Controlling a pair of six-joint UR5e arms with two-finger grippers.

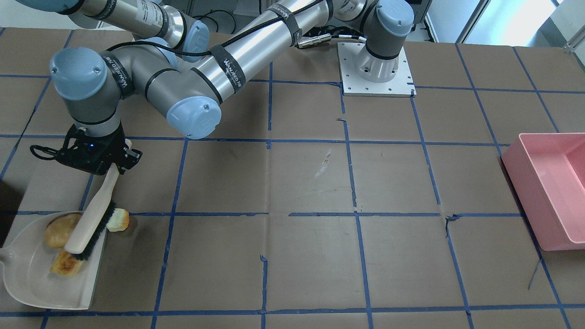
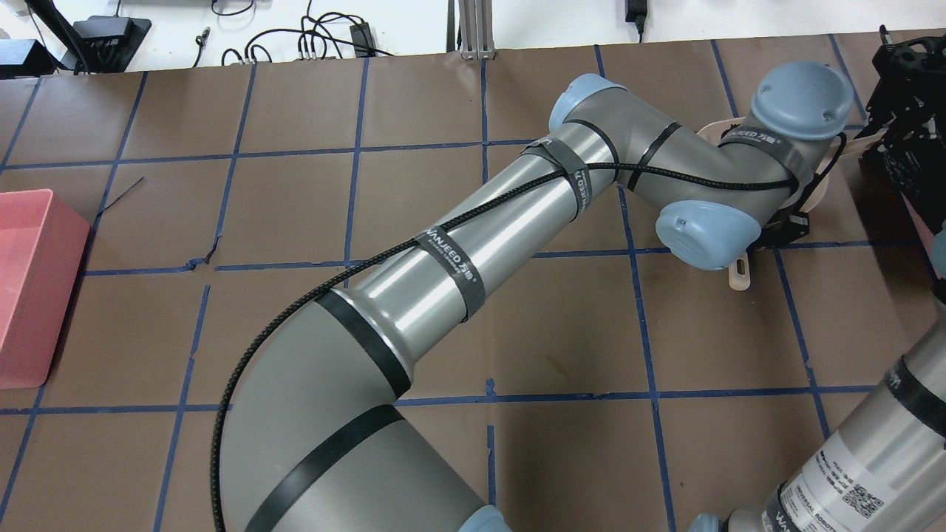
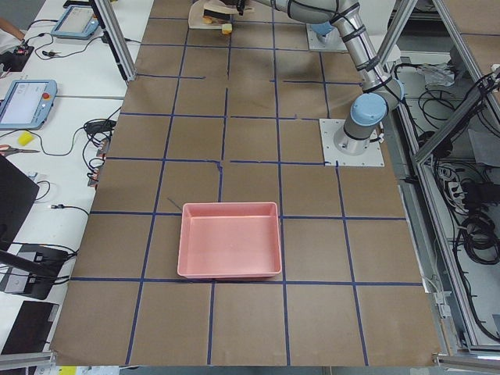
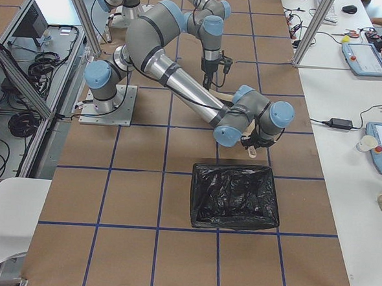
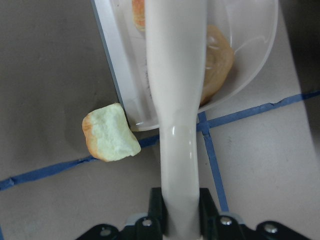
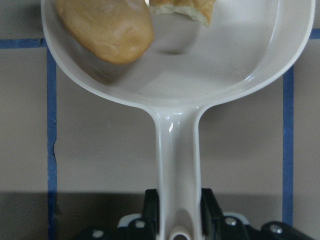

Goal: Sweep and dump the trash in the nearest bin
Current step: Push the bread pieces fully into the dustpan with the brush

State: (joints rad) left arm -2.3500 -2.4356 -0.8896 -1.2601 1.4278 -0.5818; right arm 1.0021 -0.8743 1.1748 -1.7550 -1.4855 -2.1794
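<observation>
My left gripper (image 1: 98,157) (image 5: 177,212) is shut on the handle of the cream brush (image 1: 93,212), whose bristles rest on the white dustpan (image 1: 32,283). My right gripper (image 6: 178,215) is shut on the dustpan's handle. In the pan lie the orange-brown potato-shaped lump (image 1: 60,230) (image 6: 105,27) and one brown-edged chunk (image 1: 66,264) (image 6: 185,7). The other pale yellow-green chunk (image 1: 119,219) (image 5: 111,140) lies on the table, touching the pan's open edge beside the brush.
A pink bin (image 1: 548,192) (image 2: 29,281) stands at the table's far end, on my left side. A bin lined with a black bag (image 4: 235,196) stands near the dustpan. My left arm reaches across the table over the blue tape grid.
</observation>
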